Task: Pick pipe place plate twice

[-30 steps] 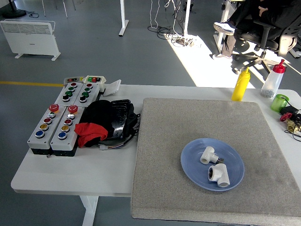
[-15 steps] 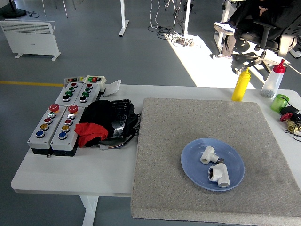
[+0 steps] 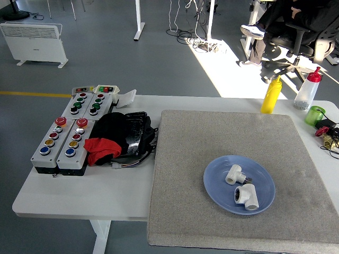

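Head view: the round blue plate sits on the grey felt mat that covers the right part of the white worktop. Two white plastic pipe fittings lie in the plate: a T-shaped pipe fitting toward the plate's middle, and an elbow-shaped pipe fitting just beside it, nearer the front rim. The two look close together; whether they touch is hard to tell.

Neither robot arm nor hand shows anywhere, so the state of the fingers cannot be told. Nothing has shifted over the last second: plate, fittings and everything around them lie exactly where they were, and no arm has come in. With both pipes already resting in the plate and no hand in play, the task reads as finished rather than in progress; no pipe is left on the mat to fetch.

At the worktop's left stand grey push-button control boxes, with a heap of black and red cloth and cables beside them. At the far right edge stand a yellow squeeze bottle, a clear bottle with a red cap and a small green cup, all well apart from the plate
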